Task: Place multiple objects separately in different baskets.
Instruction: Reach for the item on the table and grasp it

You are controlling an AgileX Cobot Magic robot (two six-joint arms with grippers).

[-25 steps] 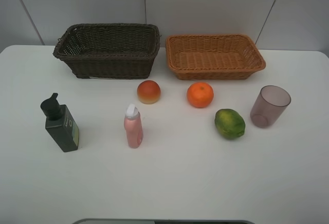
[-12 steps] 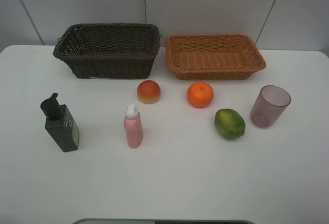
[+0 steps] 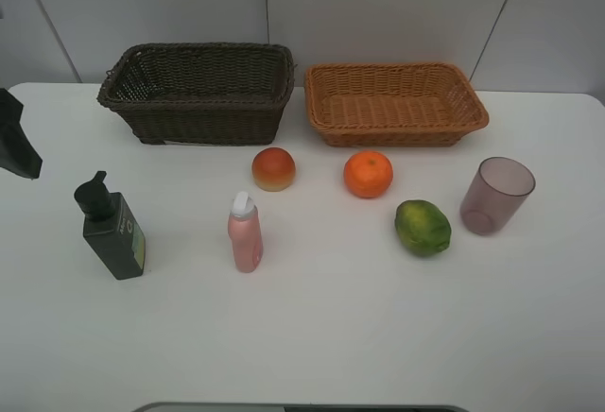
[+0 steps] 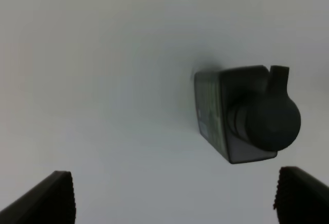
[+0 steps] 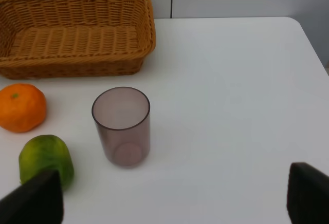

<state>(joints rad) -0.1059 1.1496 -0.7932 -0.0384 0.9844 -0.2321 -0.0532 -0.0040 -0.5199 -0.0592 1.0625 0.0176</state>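
On the white table stand a dark green pump bottle (image 3: 112, 228), a pink white-capped bottle (image 3: 245, 233), a red-yellow peach-like fruit (image 3: 273, 168), an orange (image 3: 368, 174), a green citrus fruit (image 3: 423, 227) and a translucent purple cup (image 3: 496, 195). The dark brown basket (image 3: 198, 91) and the light tan basket (image 3: 394, 103) stand empty at the back. My left gripper (image 3: 19, 152) is at the left edge, above and left of the pump bottle (image 4: 241, 113); its jaws are open and empty (image 4: 177, 203). My right gripper (image 5: 169, 198) is open and empty, short of the cup (image 5: 122, 126).
The right wrist view also shows the green citrus (image 5: 46, 160), the orange (image 5: 21, 107) and the tan basket (image 5: 77, 34). A white wall rises behind the baskets. The table's right edge (image 5: 308, 39) is well away from the cup.
My left gripper has come into the exterior view at the left edge. The objects and baskets have not moved.
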